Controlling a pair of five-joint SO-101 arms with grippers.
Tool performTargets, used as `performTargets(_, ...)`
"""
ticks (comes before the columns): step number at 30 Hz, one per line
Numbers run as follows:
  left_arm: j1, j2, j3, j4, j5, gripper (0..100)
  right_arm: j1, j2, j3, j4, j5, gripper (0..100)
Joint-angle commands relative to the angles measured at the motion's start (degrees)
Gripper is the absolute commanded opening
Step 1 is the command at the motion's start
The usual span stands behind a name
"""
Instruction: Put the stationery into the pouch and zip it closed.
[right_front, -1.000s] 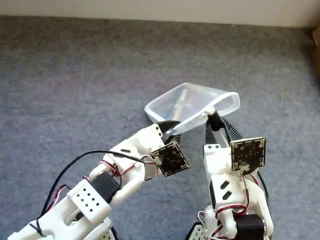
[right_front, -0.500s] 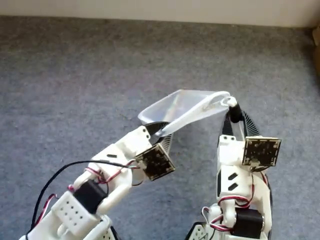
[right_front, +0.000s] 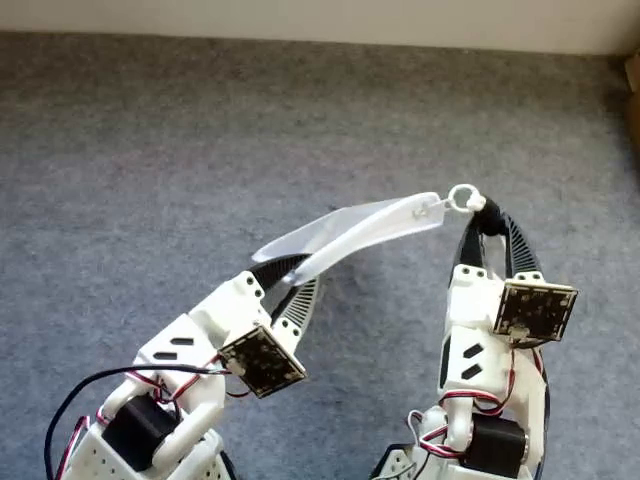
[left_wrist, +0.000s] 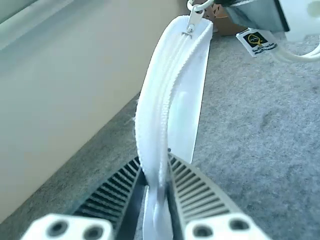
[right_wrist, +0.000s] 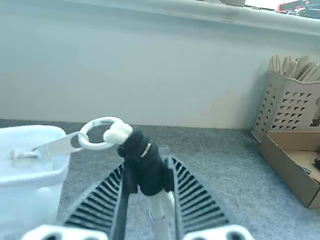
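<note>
Left gripper (right_front: 288, 275) is clamped on the pouch's (right_front: 350, 232) near end and the right gripper (right_front: 487, 222) is pinching the black tab (right_wrist: 145, 170) on the zip ring (right_front: 461, 197), with the pouch strung up between them over the table (right_front: 150, 130). In the last second the right one dragged the ring outward, so the gaping mouth has gone flat, which looks zipped to me. Left wrist cam shows the teeth (left_wrist: 165, 115) meshed all the way to the ring, where the top cam just gives a white strip.
</note>
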Motion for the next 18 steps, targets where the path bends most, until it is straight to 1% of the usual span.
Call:
performTargets(1, -4.0, -3.4, -0.9, 0.2, 0.8, 0, 3.3, 0.2, -0.4, -1.8, -0.6, 0.6)
performTargets(8, -5.4, -3.6, -0.8, 0.0, 1.3, 0, 6.4, 0.2, -0.5, -1.8, -0.6, 0.6)
performTargets(11, -5.6, -3.6, -0.8, -0.1, 2.5, 0, 6.0, 0.2, -0.5, -1.8, -0.6, 0.6)
performTargets(18, -5.6, -3.6, 0.2, -0.2, 2.8, 0, 2.0, 0.2, -0.5, -0.2, -0.6, 0.6)
